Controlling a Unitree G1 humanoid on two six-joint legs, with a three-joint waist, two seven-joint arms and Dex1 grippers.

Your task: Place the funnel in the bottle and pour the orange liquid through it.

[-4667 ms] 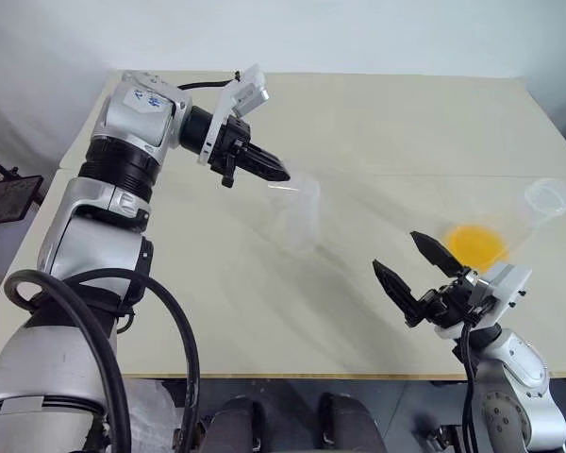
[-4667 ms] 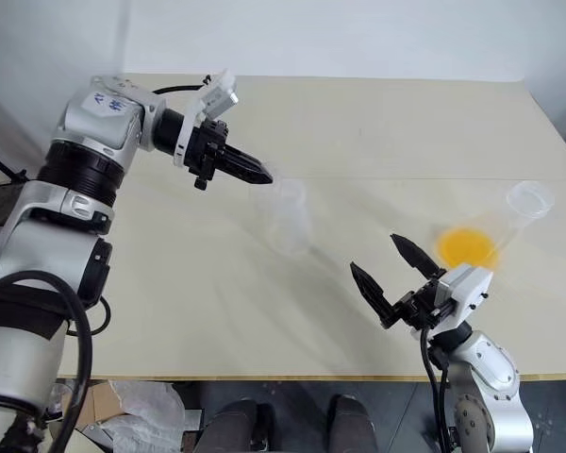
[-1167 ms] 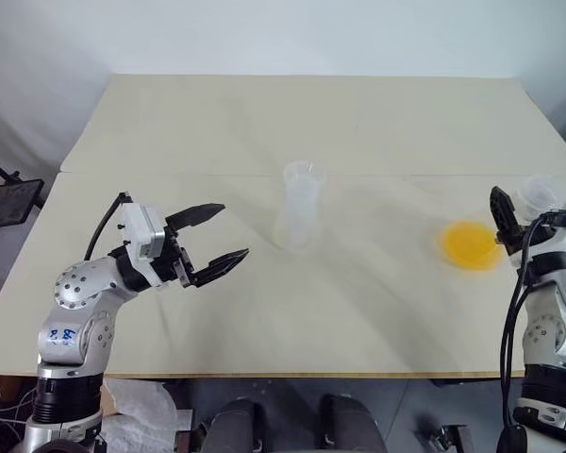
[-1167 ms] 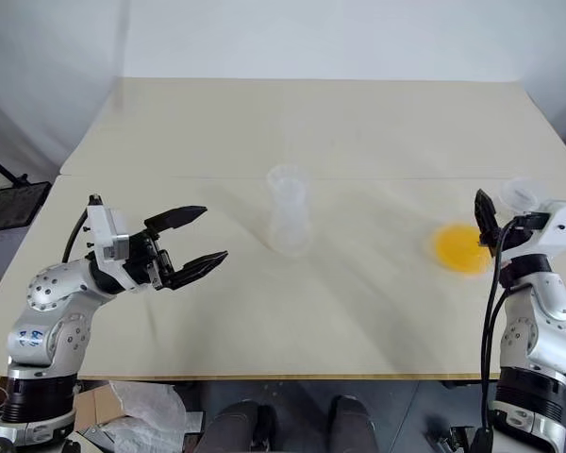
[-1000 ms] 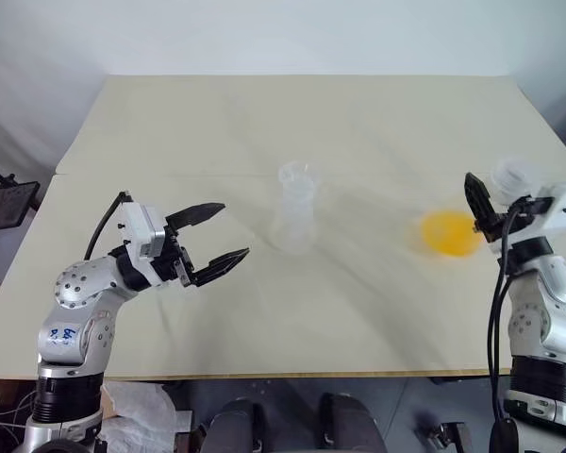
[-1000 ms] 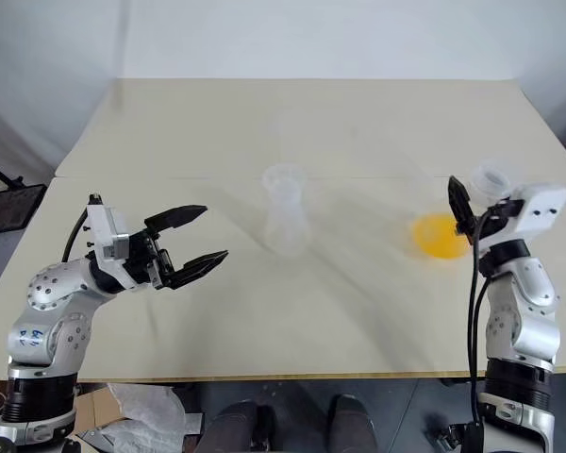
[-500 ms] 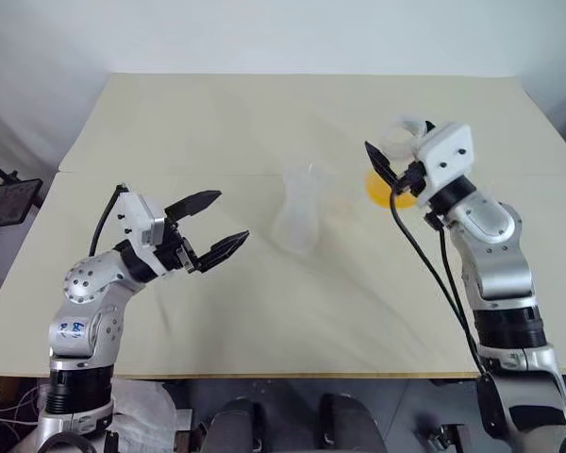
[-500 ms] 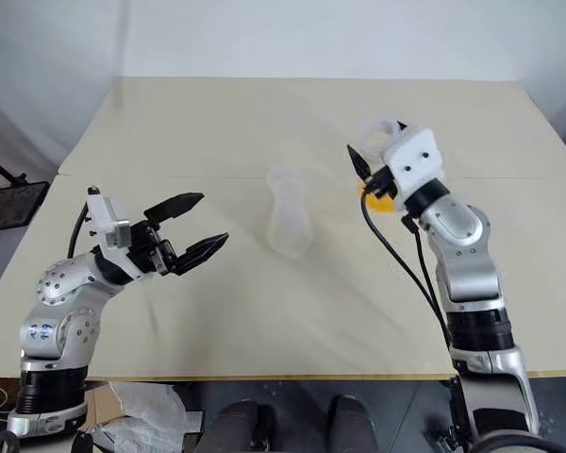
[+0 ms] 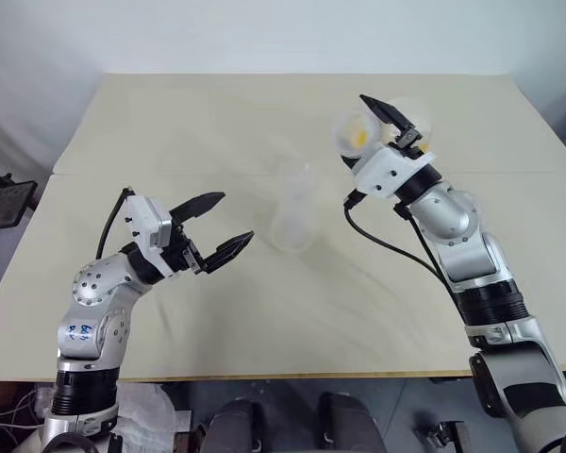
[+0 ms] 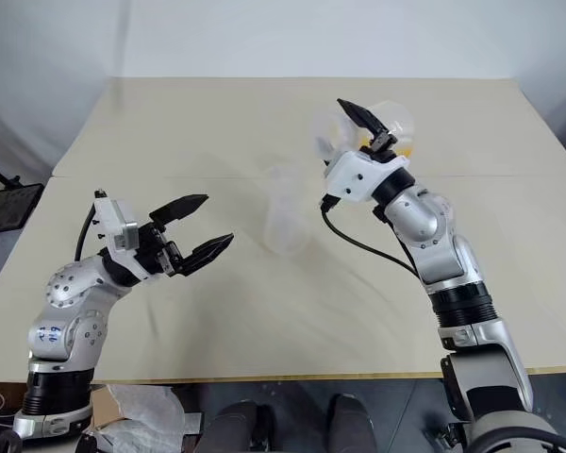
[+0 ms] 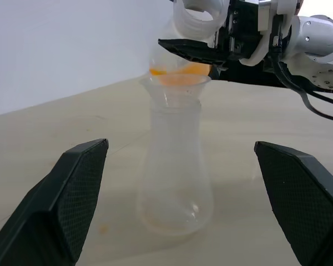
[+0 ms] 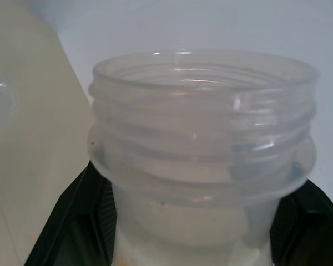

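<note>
The right gripper [image 9: 389,121], jaws tight on the tipped flask [image 9: 354,132], could splash orange liquid [image 11: 175,70] past the funnel [image 11: 175,84] on the bottle [image 11: 175,177], while the left gripper [image 9: 222,227], jaws wide open, holds nothing steady.

So my table [image 9: 170,123] is just a plain beige top with a seam running across the middle. The only thing actually sitting on it is the clear bottle [image 9: 293,219], upright near the centre, right by that seam, with the little funnel [image 11: 175,87] in its neck.
</note>
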